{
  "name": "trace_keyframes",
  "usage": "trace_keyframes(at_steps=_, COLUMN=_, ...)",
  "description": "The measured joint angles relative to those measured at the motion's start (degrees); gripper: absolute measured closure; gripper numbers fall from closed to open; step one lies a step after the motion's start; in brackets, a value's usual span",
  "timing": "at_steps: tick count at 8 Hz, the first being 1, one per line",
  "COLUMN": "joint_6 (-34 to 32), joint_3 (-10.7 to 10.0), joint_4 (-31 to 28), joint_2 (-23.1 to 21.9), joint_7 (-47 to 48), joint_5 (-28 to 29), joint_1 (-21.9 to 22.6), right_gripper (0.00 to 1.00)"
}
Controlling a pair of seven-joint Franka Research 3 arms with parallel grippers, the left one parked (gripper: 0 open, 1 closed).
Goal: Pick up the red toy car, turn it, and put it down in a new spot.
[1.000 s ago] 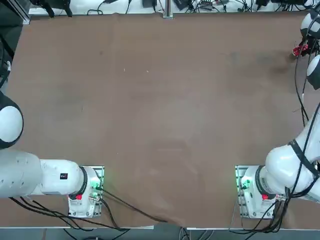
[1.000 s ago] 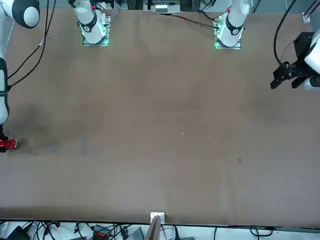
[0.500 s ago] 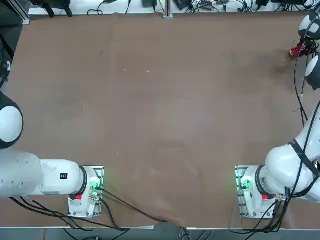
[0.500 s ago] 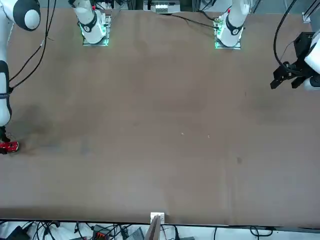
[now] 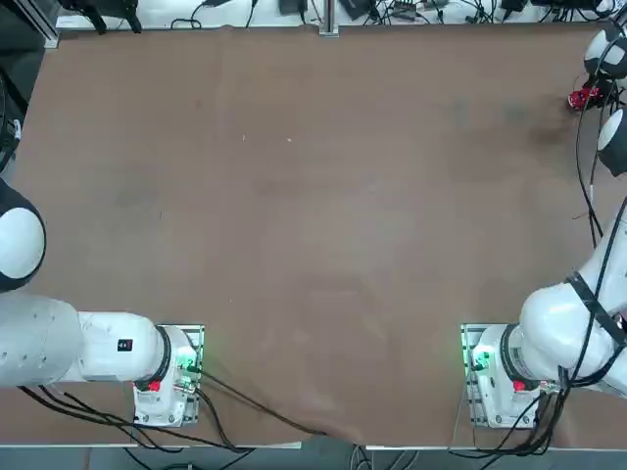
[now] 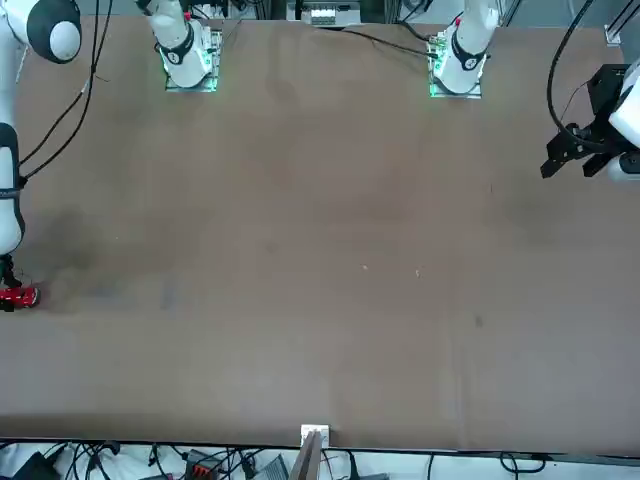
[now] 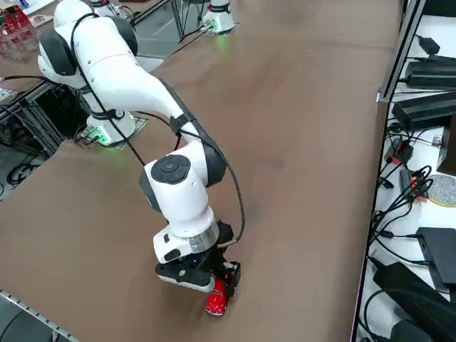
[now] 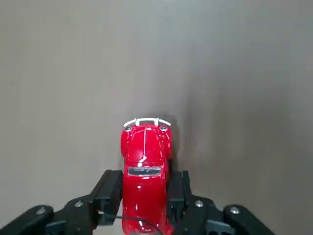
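The red toy car [image 8: 145, 161] sits between the two black fingers [image 8: 110, 188] of my right gripper [image 8: 145, 185], which is shut on its sides, with the nose and white bumper sticking out past the fingertips. The car [image 5: 584, 98] is at the table's far right corner in the top view and at the left edge as the car [image 6: 18, 296] in the front view. From the right side, the gripper [image 7: 221, 286] points down with the car [image 7: 216, 301] low over the brown tabletop. I cannot tell whether the wheels touch it.
The right arm's white base [image 5: 500, 377] with its green light stands at the near edge. The parked left arm's base [image 5: 167, 377] is near left. Cables and black boxes [image 7: 427, 107] lie beyond the table's far edge. The table's right edge [image 7: 43, 313] runs close to the gripper.
The gripper and the held car have drifted slightly farther from the robot's bases, toward the far edge. The grip is unchanged.
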Motion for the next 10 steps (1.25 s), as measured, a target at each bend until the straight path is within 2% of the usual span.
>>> trace_keyframes(at_steps=8, joint_6=0.1, joint_3=0.1, joint_4=-0.4, joint_2=0.4, joint_7=2.1, joint_5=0.0, joint_1=-0.1, right_gripper=0.49)
trace_keyframes(at_steps=9, joint_6=0.3, joint_3=0.1, joint_4=-0.4, joint_2=0.4, joint_7=2.0, joint_5=0.0, joint_1=-0.1, right_gripper=0.47)
trace_keyframes(at_steps=10, joint_6=0.5, joint_3=0.1, joint_4=-0.4, joint_2=0.4, joint_7=2.0, joint_5=0.0, joint_1=-0.1, right_gripper=0.33)
